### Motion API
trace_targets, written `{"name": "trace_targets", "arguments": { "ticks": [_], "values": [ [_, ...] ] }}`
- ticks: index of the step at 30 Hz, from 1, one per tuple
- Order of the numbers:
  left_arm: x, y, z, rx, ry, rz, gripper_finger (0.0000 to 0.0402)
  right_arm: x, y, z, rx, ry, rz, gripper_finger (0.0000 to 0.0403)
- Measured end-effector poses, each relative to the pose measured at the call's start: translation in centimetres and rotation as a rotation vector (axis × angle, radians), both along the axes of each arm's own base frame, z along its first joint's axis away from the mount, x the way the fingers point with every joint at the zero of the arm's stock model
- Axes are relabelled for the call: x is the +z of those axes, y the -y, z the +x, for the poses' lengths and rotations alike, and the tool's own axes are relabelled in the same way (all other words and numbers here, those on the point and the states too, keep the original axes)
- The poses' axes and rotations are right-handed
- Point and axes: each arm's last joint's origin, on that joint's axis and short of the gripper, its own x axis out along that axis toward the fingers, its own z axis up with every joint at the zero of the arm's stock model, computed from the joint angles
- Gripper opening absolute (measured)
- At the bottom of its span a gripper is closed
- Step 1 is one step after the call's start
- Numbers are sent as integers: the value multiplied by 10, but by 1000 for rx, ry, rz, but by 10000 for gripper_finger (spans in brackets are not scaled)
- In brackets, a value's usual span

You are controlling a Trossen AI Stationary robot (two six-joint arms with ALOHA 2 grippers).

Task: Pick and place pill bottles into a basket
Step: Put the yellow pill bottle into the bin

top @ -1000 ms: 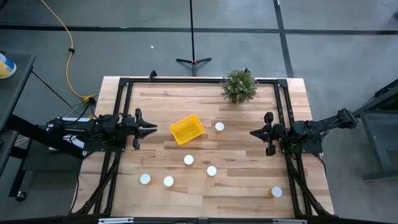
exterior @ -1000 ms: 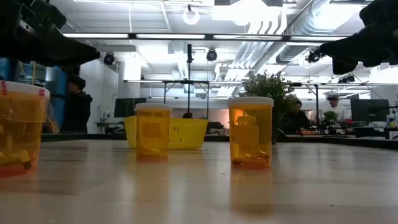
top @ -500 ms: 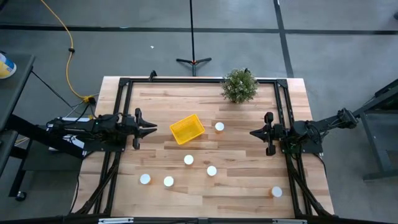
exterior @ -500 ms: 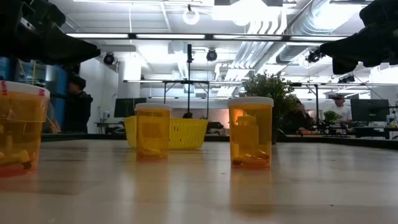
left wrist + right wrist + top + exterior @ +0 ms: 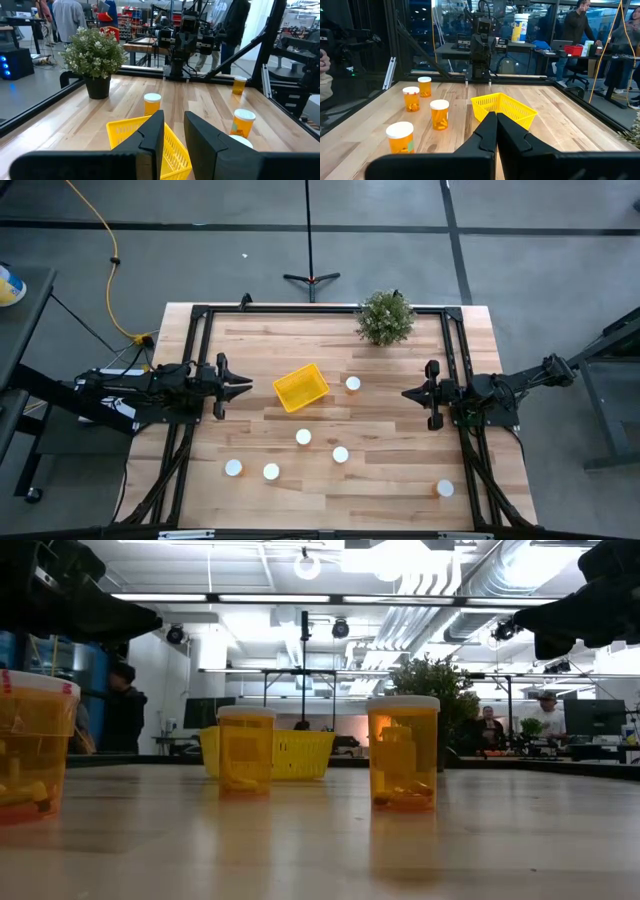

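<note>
**Wooden surface with two idle arms, basket and six pill bottles**

- Surface (image 5: 400, 480): light wood planks, framed by dark rails.
- Left arm: reaches in from the left edge; left end effector (image 5: 246, 387) hovers just left of the basket, fingers a narrow gap apart, holding nothing.
- Right arm: reaches in from the right edge; right end effector (image 5: 407, 393) hovers right of centre, fingers pressed together, empty.
- Potted plant (image 5: 385, 317): green, at the far edge, right of centre.
- Basket (image 5: 300, 386): yellow, set at an angle near the middle, between the two end effectors; no bottle visible inside.
- Pill bottles, white caps, orange bodies, all upright on the surface: one (image 5: 353, 383) just right of the basket; two (image 5: 303, 437) (image 5: 340, 454) nearer the front; two (image 5: 233, 468) (image 5: 271, 472) front left; one (image 5: 445, 489) front right, well apart.
</note>
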Motion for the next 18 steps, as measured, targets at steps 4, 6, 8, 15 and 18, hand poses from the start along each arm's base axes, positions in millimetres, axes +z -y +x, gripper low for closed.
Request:
{"name": "trace_targets", "arguments": {
  "ticks": [4, 6, 8, 15, 18],
  "values": [
    [0, 0, 0, 1, 0, 0, 111, -1, 0, 0, 1, -12, -4, 0],
    [0, 0, 0, 3, -1, 0, 111, -1, 0, 0, 2, -15, -5, 0],
    [0, 0, 0, 2, -5, 0, 111, -1, 0, 0, 2, -15, -5, 0],
    [-2, 0, 0, -9, -24, 1, 111, -1, 0, 0, -2, -12, -62, 0],
    [-2, 0, 0, -9, -18, 1, 111, 0, 0, 0, 2, -6, -72, 0]
  ]
}}
